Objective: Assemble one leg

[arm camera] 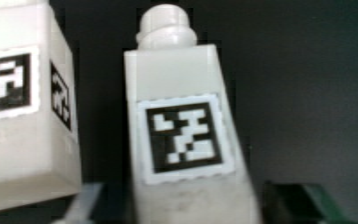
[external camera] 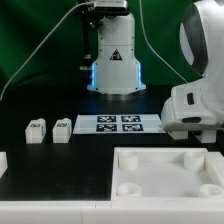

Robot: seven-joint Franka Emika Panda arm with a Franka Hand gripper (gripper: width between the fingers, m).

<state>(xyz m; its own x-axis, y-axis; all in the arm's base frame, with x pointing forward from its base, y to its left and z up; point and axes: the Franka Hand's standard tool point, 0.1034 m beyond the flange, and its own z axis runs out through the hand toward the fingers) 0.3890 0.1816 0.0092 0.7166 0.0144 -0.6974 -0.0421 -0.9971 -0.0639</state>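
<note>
Wrist view: the leg (arm camera: 190, 120) has its long axis running straight away from the gripper (arm camera: 194, 196), with the narrow rounded stud at the far end and the tag facing the camera. The dark fingers (arm camera: 87, 198) stand one on each side of its near end, but I cannot tell if they press it. A second leg (arm camera: 19, 100) lies just beside it, slightly tilted.

In the exterior view, a third leg (external camera: 62, 129) and a fourth leg (external camera: 37, 130) stand on the black table (external camera: 70, 165) at 9 o'clock from the marker board (external camera: 120, 123). The large panel (external camera: 165, 170) lies at 5 o'clock from the board. The arm (external camera: 195, 90) at 3 o'clock hides the gripper.
</note>
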